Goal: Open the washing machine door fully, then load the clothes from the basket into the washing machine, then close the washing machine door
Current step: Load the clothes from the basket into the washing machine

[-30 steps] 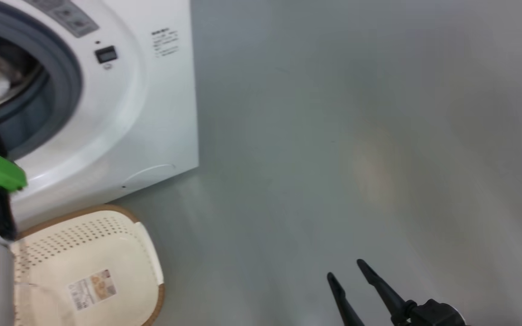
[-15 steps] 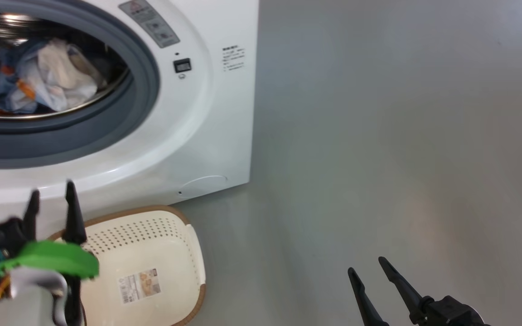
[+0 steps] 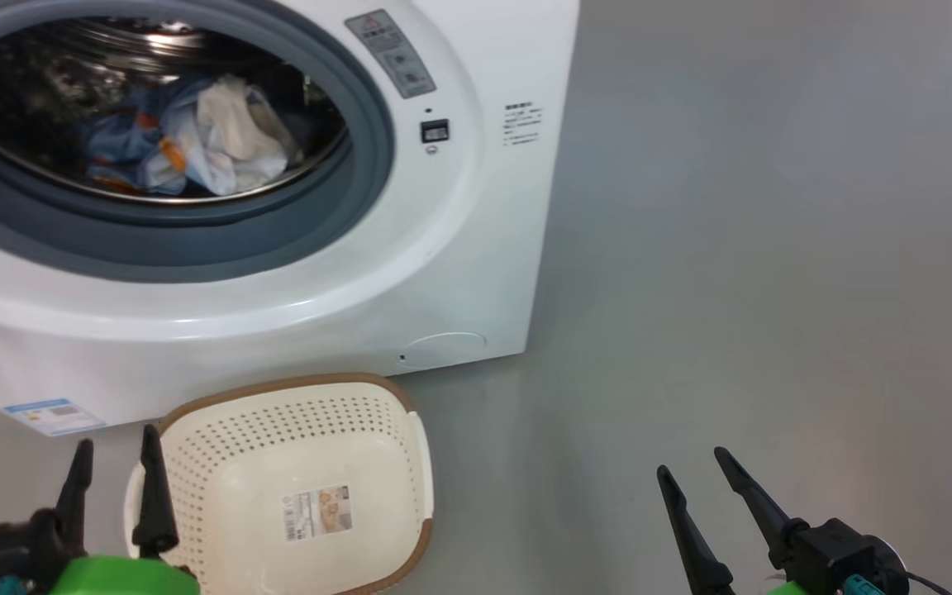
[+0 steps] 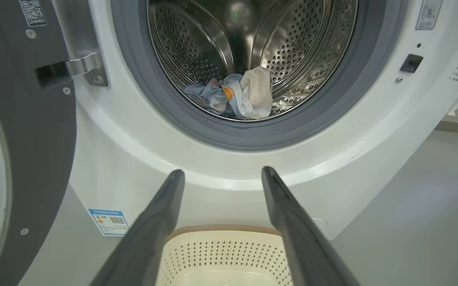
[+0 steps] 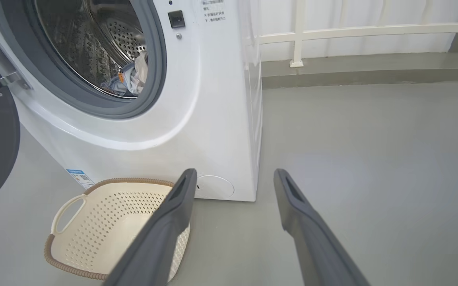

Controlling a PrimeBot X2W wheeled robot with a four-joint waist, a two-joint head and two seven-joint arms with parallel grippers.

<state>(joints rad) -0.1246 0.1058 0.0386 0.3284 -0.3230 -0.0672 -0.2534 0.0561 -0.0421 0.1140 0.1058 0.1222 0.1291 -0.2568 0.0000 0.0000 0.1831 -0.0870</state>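
Hanging open just left of the spread, empty jaws of the left gripper (image 4: pixel 222 171), the door (image 4: pixel 26 139) looks stiff, weighty and slick: I'd push its free rim, not pinch it.

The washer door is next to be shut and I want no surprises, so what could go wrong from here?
1. The clothes lie low toward the back of the drum, clear of the grey seal; a fold is unlikely to get pinched as the door closes.
2. The basket sits on the floor just below the opening, beside the open left gripper; the arm's sweep toward the door might knock it.
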